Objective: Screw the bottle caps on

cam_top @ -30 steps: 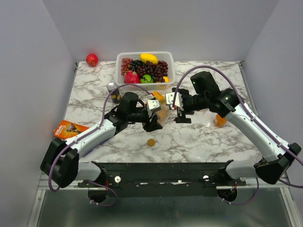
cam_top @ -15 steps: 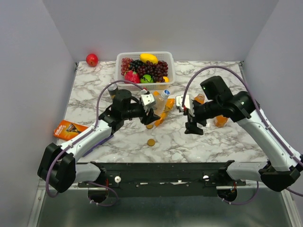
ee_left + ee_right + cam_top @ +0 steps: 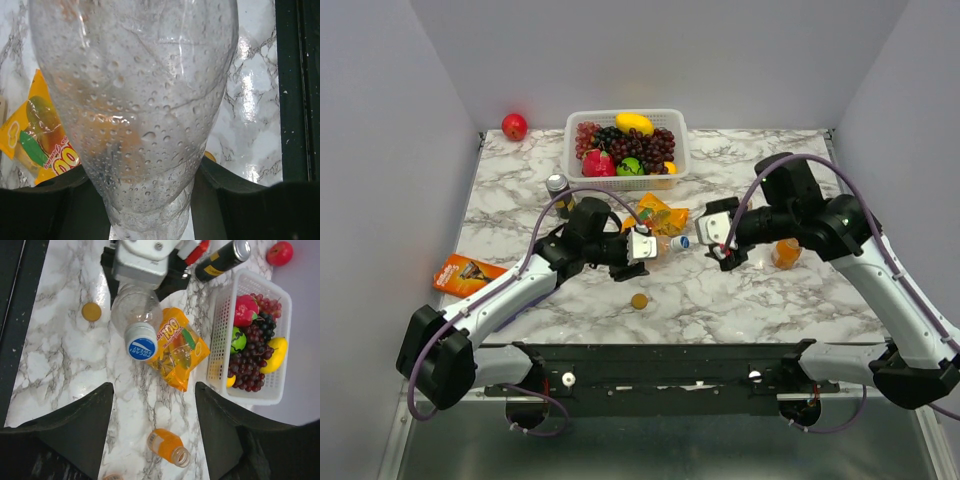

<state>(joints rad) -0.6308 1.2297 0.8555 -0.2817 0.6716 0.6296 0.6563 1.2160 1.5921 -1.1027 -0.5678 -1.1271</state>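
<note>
My left gripper point(image 3: 645, 248) is shut on the colourless bottle point(image 3: 662, 245) and holds it lying level, mouth to the right. The bottle fills the left wrist view point(image 3: 135, 100), between the fingers. The white cap with a blue mark point(image 3: 680, 242) sits on its mouth and faces the right wrist camera point(image 3: 141, 342). My right gripper point(image 3: 720, 240) is open and empty, a short gap right of that cap point(image 3: 154, 390). A golden-orange cap point(image 3: 639, 300) lies loose on the table point(image 3: 91, 312). An uncapped orange bottle point(image 3: 170, 447) lies on its side. Another orange bottle point(image 3: 785, 253) stands at the right.
A yellow snack packet point(image 3: 660, 213) lies behind the held bottle. A white basket point(image 3: 625, 178) of fruit stands at the back. A dark can point(image 3: 558, 190) stands to its left. A red apple point(image 3: 514, 126) lies at the far left, an orange packet point(image 3: 465, 272) at the left edge.
The left gripper has swung the colourless bottle down from tilted to level, its cap now pointing right. The right gripper has moved back and up, opposite the cap.
</note>
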